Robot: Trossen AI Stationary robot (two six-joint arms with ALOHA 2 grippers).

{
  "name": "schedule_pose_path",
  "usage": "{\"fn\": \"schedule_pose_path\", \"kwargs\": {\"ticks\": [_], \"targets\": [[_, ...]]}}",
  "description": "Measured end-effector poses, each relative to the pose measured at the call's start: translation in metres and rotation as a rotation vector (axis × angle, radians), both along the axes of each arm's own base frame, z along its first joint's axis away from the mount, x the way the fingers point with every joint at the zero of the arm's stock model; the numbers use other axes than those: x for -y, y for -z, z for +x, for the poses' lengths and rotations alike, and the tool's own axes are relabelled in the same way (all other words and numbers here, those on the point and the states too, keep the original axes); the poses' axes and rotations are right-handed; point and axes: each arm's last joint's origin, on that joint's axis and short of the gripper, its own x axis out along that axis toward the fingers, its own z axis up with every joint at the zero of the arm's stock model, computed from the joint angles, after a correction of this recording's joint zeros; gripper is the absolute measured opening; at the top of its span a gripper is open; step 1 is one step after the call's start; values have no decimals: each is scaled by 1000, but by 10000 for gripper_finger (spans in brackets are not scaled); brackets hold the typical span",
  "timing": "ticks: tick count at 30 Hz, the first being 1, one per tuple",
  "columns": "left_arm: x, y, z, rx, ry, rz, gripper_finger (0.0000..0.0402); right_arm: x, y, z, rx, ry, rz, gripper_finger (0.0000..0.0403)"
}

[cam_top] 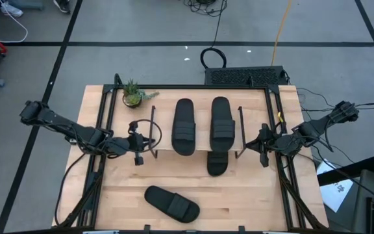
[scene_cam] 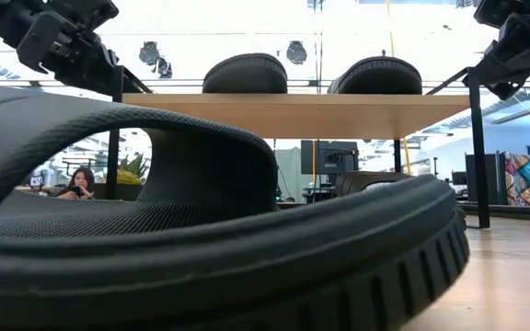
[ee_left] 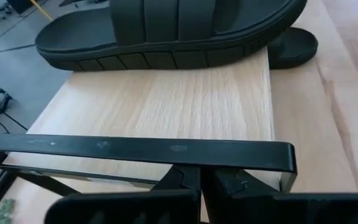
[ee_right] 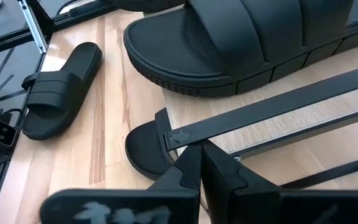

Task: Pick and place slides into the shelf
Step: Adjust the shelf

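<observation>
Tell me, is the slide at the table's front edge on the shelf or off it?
Off. This slide lies on the table, apart from the shelf.

Overhead view spans the table; low and wrist views share the shelf (cam_top: 200,151) close up.

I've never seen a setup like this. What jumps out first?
Two black slides lie side by side on the small wooden shelf mid-table. A third pokes out from under it, and a fourth lies loose near the table's front edge. Both arms flank the shelf, fingers shut.
</observation>
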Motion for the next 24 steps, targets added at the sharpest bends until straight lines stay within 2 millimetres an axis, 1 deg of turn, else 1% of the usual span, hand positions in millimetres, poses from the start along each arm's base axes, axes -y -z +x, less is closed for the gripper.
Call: {"fn": "schedule_pose_path", "kwargs": {"ticks": [7, 10, 12, 14, 18, 21, 24], "targets": [[8, -1, -1, 27, 25, -85, 0, 0, 0, 0, -1, 0, 0, 0], [11, -1, -2, 33, 34, -76, 0, 0, 0, 0, 0, 0, 0, 0], [12, -1, -3, 26, 37, -17, 0, 0, 0, 0, 1, 1, -1, 0], [14, -1, -4, 7, 72, 73, 0, 0, 0, 0, 1, 1, -1, 0], [16, -1, -5, -22, 134, 194, 0, 0, 0, 0, -1, 0, -1, 0], [18, 0, -7, -53, 181, 270, 0, 0, 0, 0, -1, 0, -1, 0], [19, 1, -9, -66, 157, 298, 0, 0, 1, 0, -1, 0, -1, 0]]}}
